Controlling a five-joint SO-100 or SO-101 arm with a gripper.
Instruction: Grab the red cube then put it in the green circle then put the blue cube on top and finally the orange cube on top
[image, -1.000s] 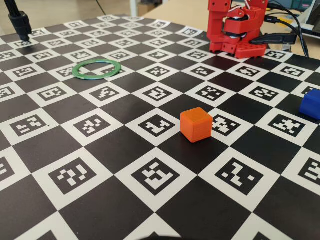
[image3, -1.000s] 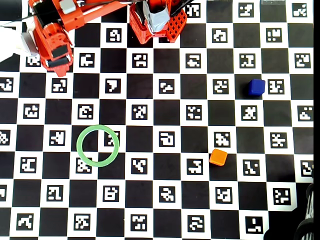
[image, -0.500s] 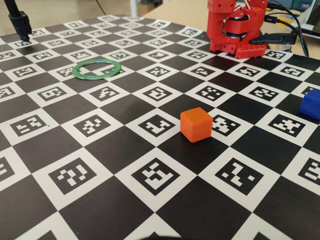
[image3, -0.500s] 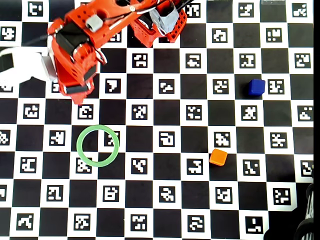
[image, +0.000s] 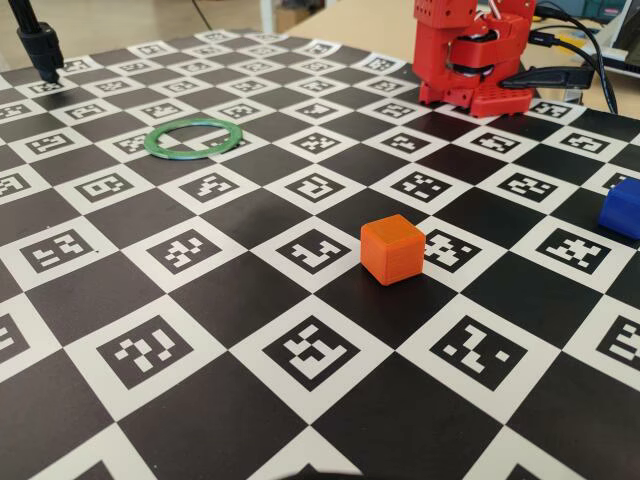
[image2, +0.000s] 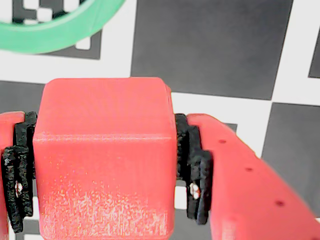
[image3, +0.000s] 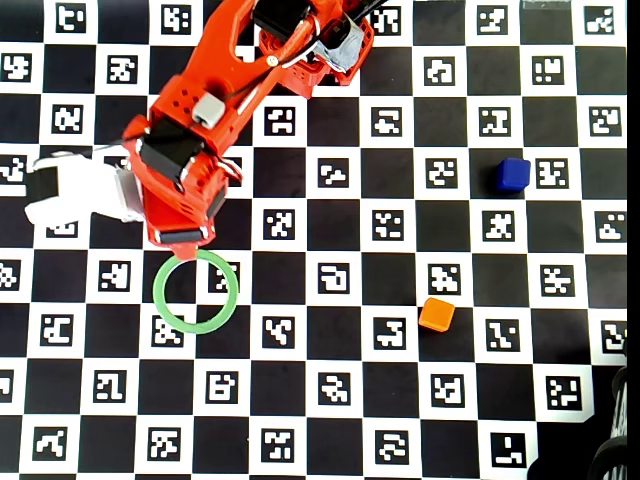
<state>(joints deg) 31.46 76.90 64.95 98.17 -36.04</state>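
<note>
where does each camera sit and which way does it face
Fixed view: low at one edge of the board, looking across it toward the arm's base; orange cube nearest, blue cube at right.
Wrist view: rides behind the gripper, looking down on the red cube clamped between its fingers, green circle just ahead.
Overhead view: straight down; the whole arm reaches from the top edge to the circle's rim.
Shared: the green circle appears in all three views.

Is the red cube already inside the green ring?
No: in the wrist view the red cube sits clamped in the gripper, with the green ring ahead and empty.
</note>
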